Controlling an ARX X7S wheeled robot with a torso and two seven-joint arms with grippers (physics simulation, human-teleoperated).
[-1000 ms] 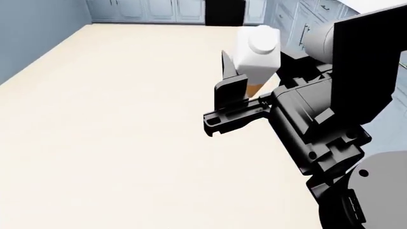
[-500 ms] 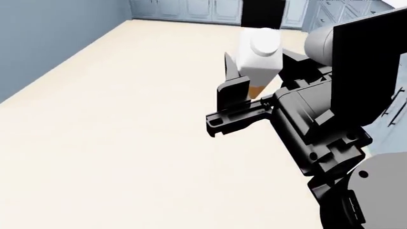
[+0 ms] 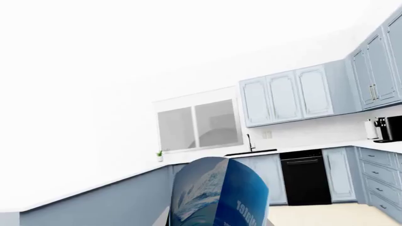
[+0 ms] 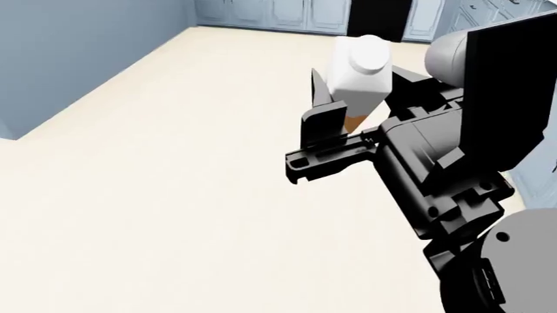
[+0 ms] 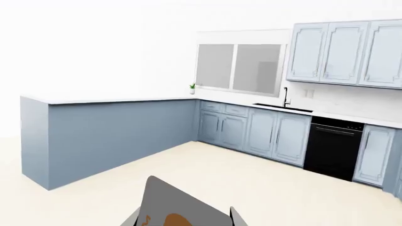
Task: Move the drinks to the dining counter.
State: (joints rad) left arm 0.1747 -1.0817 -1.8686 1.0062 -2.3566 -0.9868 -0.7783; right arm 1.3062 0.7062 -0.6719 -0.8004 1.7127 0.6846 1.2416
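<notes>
Far left, the dining counter (image 5: 107, 100) ends in a slate-blue panel. The unseen left gripper's state is unclear; water bottle (image 3: 220, 193) sits close. Right gripper (image 4: 335, 124) clamps the carton (image 4: 359, 75) low, so jolts could tip it.

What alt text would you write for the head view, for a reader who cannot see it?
The right end effector grips a white carton with a tan-orange base, held upright above a bare cream floor. A slate-blue counter panel stands on the left, and light-blue cabinets line the far wall.
</notes>
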